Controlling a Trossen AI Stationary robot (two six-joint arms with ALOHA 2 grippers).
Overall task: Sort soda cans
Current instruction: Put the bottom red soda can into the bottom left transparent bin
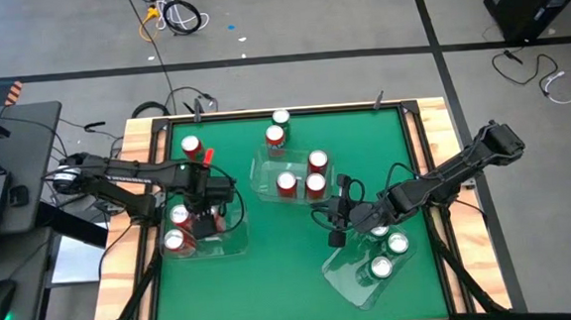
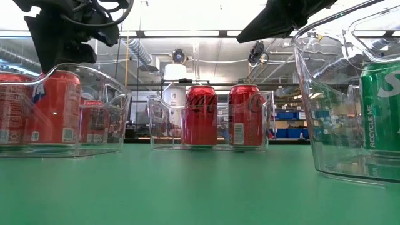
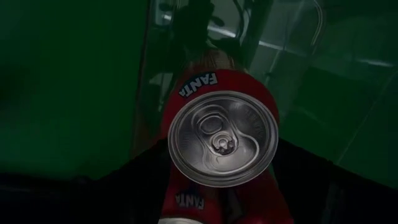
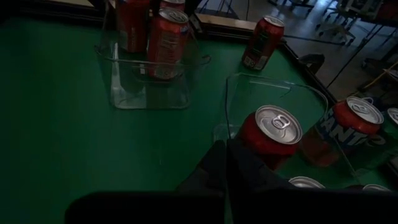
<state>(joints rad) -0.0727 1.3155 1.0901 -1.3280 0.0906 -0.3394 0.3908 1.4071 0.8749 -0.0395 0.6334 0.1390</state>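
left gripper (image 1: pixel 205 211): over left clear bin (image 1: pixel 233 245), jaws apart astride upright Fanta can (image 3: pixel 222 137), likely just placed with like cans | right gripper (image 1: pixel 335 219): jaws together, idle beside right bin (image 1: pixel 345 280) holding green cans (image 1: pixel 381 267)

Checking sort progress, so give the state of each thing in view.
left clear plastic bin: upright, holding red soda cans.
middle clear plastic bin: upright, holding three upright red cans.
right clear plastic bin: upright, holding three green soda cans.
lone red can: upright, outside any bin.
left gripper: over the left bin.
right gripper: shut, empty.
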